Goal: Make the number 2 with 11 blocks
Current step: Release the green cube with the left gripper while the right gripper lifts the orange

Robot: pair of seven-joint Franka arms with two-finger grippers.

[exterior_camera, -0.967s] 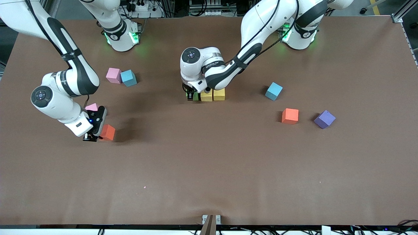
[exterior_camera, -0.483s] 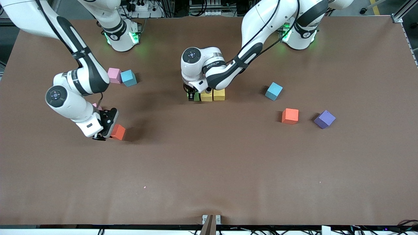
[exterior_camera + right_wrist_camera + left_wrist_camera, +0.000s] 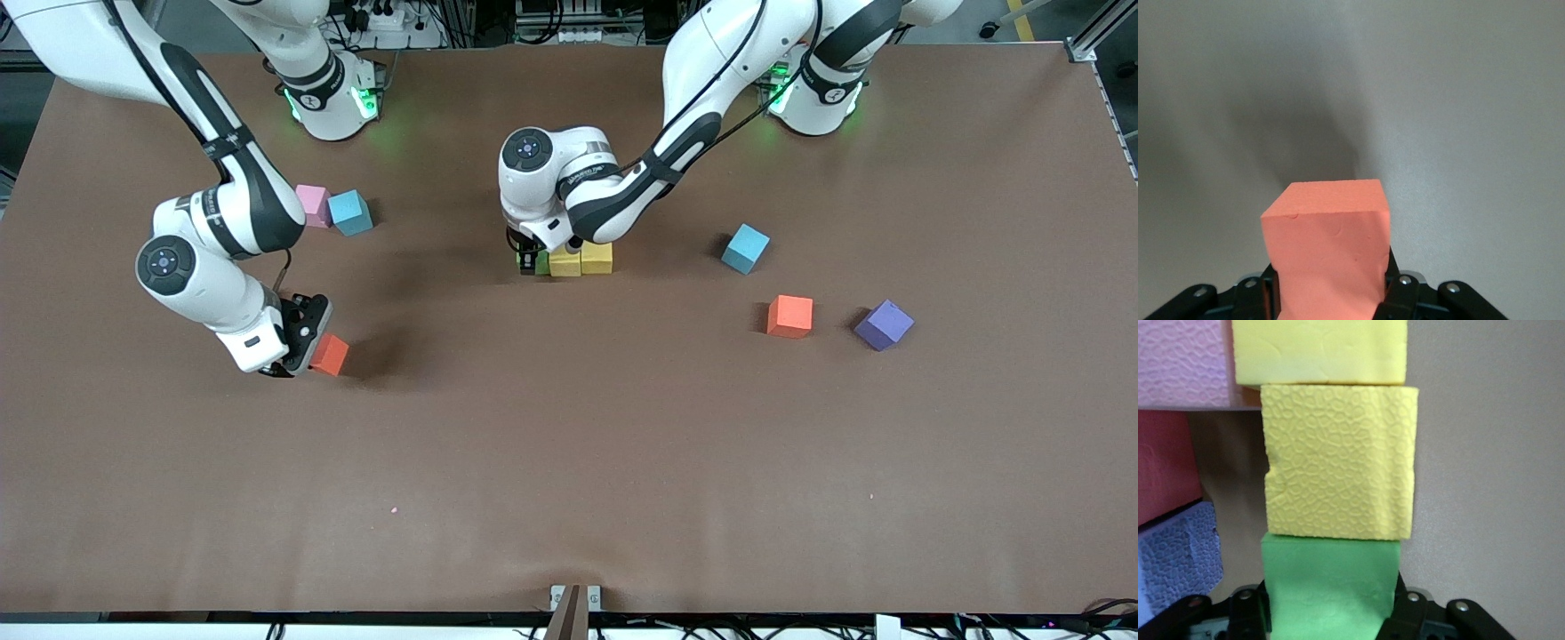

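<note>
A green block [image 3: 1330,587] is clenched by the left gripper [image 3: 532,264] beside two yellow blocks [image 3: 580,259], awaiting release, while an orange block [image 3: 1328,247] is held aloft by the right gripper [image 3: 298,356] for delivery.

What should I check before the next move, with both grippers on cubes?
1. Left gripper shut on green cube: ok.
2. Green cube butted against yellow cubes: ok.
3. Right gripper shut on orange cube: ok.
4. Orange cube lifted off table: ok.
5. Blue cubes apart from the build: ok.
6. Other orange cube and purple cube loose, waiting: ok.
</note>
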